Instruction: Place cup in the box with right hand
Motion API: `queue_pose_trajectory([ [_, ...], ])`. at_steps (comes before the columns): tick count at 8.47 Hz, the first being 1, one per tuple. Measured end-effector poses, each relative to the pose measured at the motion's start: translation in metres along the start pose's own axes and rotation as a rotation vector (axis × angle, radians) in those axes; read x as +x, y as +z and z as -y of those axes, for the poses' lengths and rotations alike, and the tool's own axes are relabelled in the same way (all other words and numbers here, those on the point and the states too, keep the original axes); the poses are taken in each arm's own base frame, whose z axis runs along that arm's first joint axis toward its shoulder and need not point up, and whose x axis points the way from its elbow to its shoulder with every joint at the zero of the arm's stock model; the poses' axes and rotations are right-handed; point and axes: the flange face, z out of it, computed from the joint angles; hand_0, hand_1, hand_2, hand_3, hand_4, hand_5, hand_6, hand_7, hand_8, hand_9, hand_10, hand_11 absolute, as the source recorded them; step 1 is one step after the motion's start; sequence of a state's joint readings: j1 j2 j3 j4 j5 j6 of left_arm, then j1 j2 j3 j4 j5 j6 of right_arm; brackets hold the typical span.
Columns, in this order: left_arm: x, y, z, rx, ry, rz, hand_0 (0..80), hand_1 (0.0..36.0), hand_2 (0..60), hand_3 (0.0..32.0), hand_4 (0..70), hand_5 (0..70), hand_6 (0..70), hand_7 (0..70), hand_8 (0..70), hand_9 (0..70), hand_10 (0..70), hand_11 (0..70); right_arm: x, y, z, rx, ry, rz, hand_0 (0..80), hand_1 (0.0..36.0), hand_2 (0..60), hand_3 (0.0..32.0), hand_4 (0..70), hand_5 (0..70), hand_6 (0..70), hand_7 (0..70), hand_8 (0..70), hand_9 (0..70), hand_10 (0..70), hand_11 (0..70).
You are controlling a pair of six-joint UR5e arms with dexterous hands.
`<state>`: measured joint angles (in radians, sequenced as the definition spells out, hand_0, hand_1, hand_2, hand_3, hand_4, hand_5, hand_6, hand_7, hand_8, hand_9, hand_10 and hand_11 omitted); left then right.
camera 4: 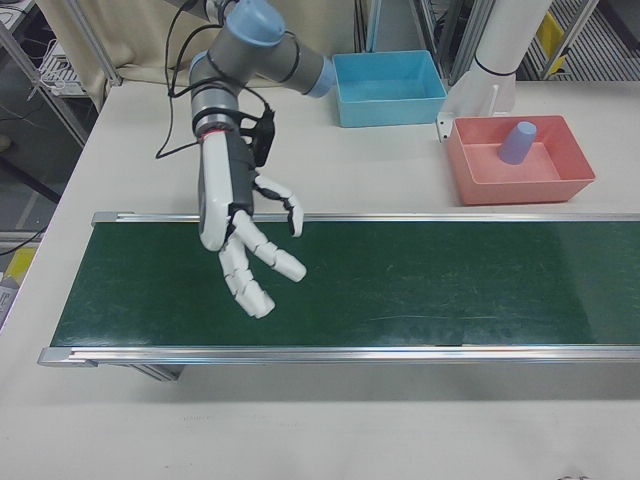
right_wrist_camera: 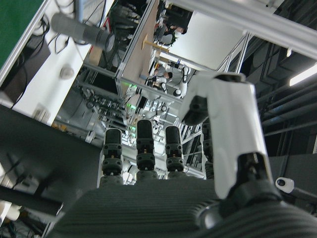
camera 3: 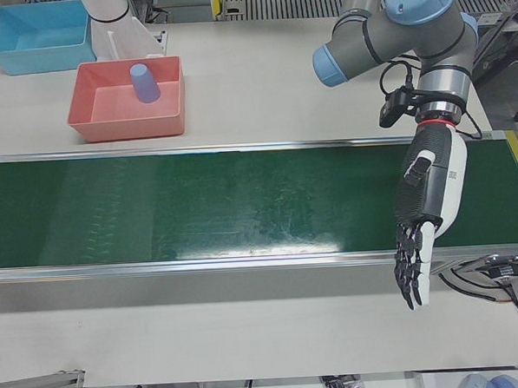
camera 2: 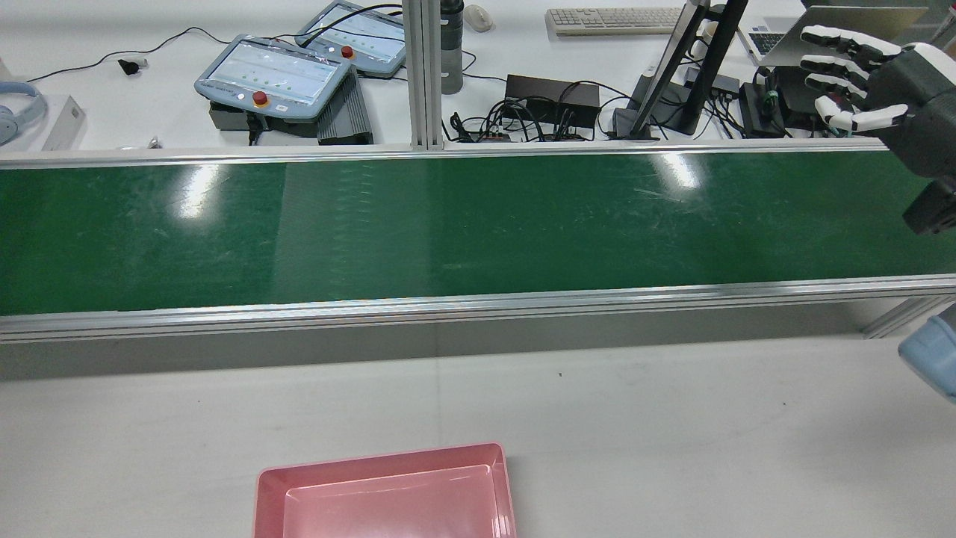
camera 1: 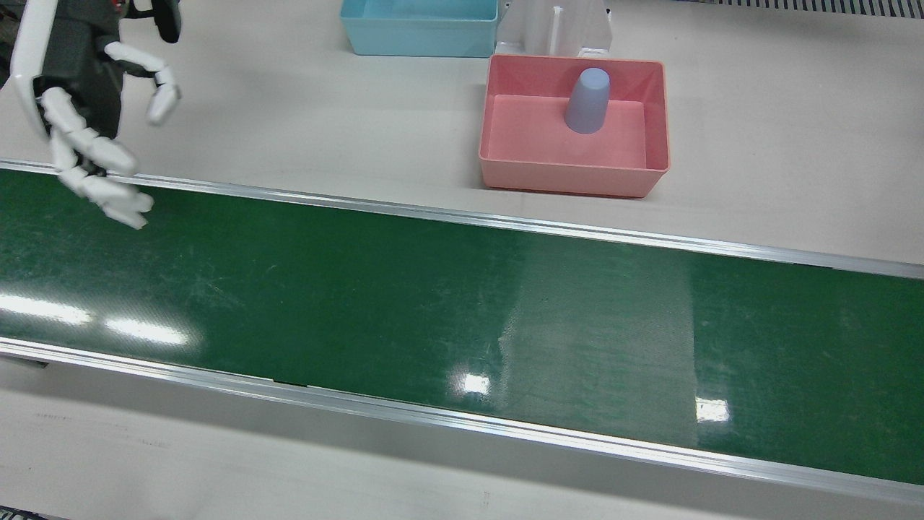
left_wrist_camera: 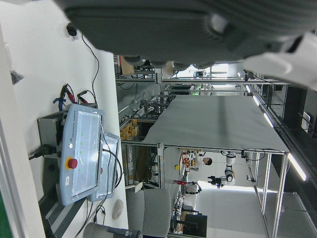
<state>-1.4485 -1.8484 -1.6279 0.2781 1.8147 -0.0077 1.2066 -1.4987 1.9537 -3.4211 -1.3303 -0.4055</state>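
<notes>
A grey-blue cup (camera 1: 587,101) stands upside down inside the pink box (camera 1: 570,179) on the table behind the belt. The cup (camera 4: 518,142) and pink box (camera 4: 520,190) also show at the right of the right-front view, and the cup (camera 3: 145,83) at the upper left of the left-front view. My right hand (camera 4: 250,240) hangs open over the belt's far-left end, far from the box, with spread fingers and nothing in it. My left hand (camera 3: 416,242) is open too, fingers pointing forward, nearly level, past the belt's front edge on the other end.
The green conveyor belt (camera 1: 433,303) with metal rails crosses the whole table. A blue box (camera 1: 419,29) sits beside a white arm pedestal (camera 1: 556,29) behind the pink box. Control pendants (camera 2: 272,75), cables and a keyboard lie beyond the belt in the rear view.
</notes>
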Motion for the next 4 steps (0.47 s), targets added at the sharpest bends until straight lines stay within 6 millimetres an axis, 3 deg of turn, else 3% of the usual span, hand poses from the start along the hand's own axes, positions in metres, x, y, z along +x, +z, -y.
queue_pose_trajectory([
  [1,0.000,0.000,0.000,0.000,0.000,0.000,0.0,0.0,0.0,0.0,0.0,0.0,0.0,0.0,0.0,0.0,0.0,0.0,0.002,0.006,0.046,-0.001,0.003,0.003,61.8,15.5,0.0,0.0,3.3,7.2,2.2,0.0,0.9,3.2,1.2,4.4],
  [2,0.000,0.000,-0.001,-0.001,0.000,0.000,0.0,0.0,0.0,0.0,0.0,0.0,0.0,0.0,0.0,0.0,0.0,0.0,0.005,-0.001,0.074,0.004,0.008,-0.001,56.2,18.9,0.0,0.0,0.4,6.5,0.7,0.0,0.0,0.9,0.0,0.7],
  [3,0.000,0.000,-0.001,0.000,0.000,0.000,0.0,0.0,0.0,0.0,0.0,0.0,0.0,0.0,0.0,0.0,0.0,0.0,0.007,-0.010,0.091,0.018,0.011,-0.010,59.3,15.7,0.0,0.0,0.4,6.4,0.0,0.0,0.0,0.0,0.0,0.0],
  [4,0.000,0.000,0.000,0.000,0.000,0.000,0.0,0.0,0.0,0.0,0.0,0.0,0.0,0.0,0.0,0.0,0.0,0.0,0.010,-0.019,0.103,0.036,0.013,-0.021,59.9,15.8,0.0,0.0,0.0,6.6,0.0,0.0,0.0,0.0,0.0,0.0],
])
